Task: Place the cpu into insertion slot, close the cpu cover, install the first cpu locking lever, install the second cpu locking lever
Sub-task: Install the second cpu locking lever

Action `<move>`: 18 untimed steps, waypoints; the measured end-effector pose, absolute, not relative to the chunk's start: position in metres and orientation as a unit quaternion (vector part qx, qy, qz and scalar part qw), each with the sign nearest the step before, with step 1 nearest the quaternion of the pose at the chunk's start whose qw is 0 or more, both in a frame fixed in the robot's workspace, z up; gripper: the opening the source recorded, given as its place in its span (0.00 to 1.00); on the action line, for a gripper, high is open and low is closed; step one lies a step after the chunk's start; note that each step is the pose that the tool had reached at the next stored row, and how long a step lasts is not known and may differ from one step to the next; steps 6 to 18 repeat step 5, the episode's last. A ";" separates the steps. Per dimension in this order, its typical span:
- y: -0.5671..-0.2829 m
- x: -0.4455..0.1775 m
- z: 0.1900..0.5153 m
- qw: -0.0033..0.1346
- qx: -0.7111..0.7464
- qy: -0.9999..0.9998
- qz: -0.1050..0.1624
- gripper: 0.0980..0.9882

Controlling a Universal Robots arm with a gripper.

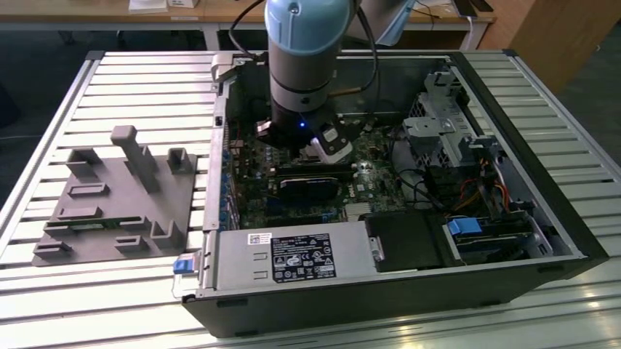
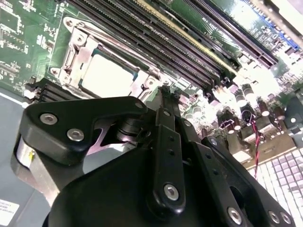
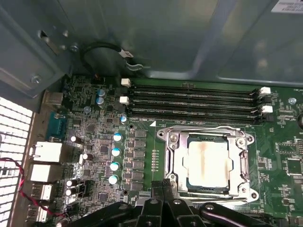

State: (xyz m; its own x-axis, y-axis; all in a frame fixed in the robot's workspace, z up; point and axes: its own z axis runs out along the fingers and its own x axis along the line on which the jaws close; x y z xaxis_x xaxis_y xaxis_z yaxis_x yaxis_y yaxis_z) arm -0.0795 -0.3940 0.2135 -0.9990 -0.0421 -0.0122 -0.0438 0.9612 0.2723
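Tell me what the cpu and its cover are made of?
The cpu looks like it has a dull silver-beige metal face with a faint brownish streak. The cpu cover around it seems to be bright bare metal, probably steel, since it glints.

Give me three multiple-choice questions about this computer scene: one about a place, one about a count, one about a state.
1. Where is the cpu?
A. in the insertion slot
B. on the grey fixture
C. in the gripper

2. How many long memory slots lie beside the socket?
A. one
B. four
C. eight

3. How is the cpu cover?
A. removed
B. standing upright
C. down around the chip

Answers: 1 A, the chip sits in the socket; 2 B, the first wrist view shows four; 3 C, the frame lies flat around the chip.
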 end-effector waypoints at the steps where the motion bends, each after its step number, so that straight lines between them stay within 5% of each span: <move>1: -0.394 -0.079 0.214 0.003 -0.022 0.990 0.138 0.01; 18: -0.394 -0.079 0.215 0.003 -0.022 0.990 0.138 0.01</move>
